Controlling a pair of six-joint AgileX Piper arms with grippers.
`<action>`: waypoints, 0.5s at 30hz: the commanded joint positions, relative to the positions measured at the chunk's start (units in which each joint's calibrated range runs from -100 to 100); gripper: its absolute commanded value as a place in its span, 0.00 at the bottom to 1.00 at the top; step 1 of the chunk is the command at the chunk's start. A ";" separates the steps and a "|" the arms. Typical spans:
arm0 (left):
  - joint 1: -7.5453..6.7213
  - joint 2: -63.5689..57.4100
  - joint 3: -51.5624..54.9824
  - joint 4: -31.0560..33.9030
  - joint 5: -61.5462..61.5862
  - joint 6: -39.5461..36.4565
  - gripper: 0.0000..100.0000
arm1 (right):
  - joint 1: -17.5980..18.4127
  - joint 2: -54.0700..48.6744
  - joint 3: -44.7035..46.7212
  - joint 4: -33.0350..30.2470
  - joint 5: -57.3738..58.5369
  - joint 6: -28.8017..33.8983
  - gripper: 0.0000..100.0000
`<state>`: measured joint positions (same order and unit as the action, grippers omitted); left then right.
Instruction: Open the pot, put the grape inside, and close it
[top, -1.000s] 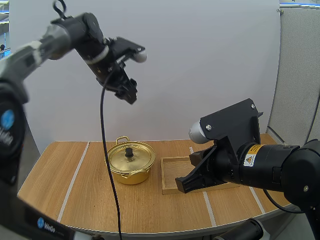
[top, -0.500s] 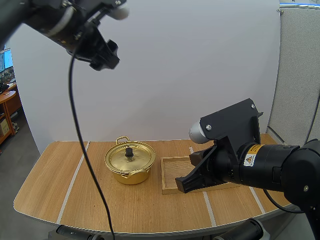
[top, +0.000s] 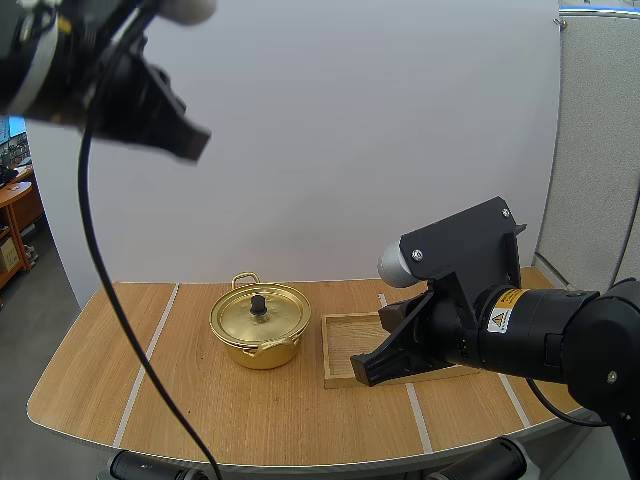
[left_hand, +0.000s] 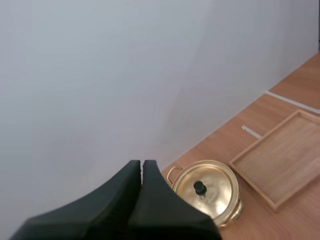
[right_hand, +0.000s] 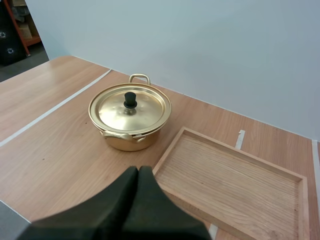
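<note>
A: Entry one, the pot?
B: One gold-coloured pot (top: 260, 328), standing on the wooden table (top: 150, 400) near its middle. It has a loop handle (right_hand: 139, 78) on the far side and another on the near side. The lid (right_hand: 131, 107) sits flat on the rim, with a black knob (right_hand: 130, 99) upright at its centre.

A: Entry two?
B: One wooden tray (top: 348, 345), shallow and rectangular with a raised rim. In the high view it lies just beside the pot on the pot's right, with a narrow strip of table between them.

A: And the left gripper (left_hand: 142, 164)?
B: Two black fingers pressed together into a single dark wedge, with nothing between them. It is high above the left side of the table, well apart from the pot. Its wrist view looks down on the pot and tray from far off.

A: The right gripper (right_hand: 138, 170)?
B: Its fingers are also closed against each other and carry nothing. It is well above the table, on the near side of the tray. In the high view its tips lie over the tray's near left corner. They do not touch the wood. The pot is near, beyond and to the left.
</note>
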<state>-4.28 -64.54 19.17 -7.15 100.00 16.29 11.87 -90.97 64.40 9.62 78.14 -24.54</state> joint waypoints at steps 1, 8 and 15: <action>-0.04 -3.71 6.60 -0.29 0.00 -0.53 0.00 | -0.27 -0.38 -0.10 0.41 -0.96 -0.37 0.00; -0.04 -15.64 23.23 -2.10 -8.10 -6.80 0.00 | -1.97 -0.38 -0.10 0.41 -3.00 -0.37 0.00; -0.04 -22.61 35.46 -2.00 -26.44 -21.94 0.00 | -5.17 -0.38 -0.10 1.19 -9.10 -0.37 0.00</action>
<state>-4.28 -81.65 44.16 -7.98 90.96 8.51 9.12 -90.97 64.40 9.85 75.66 -24.54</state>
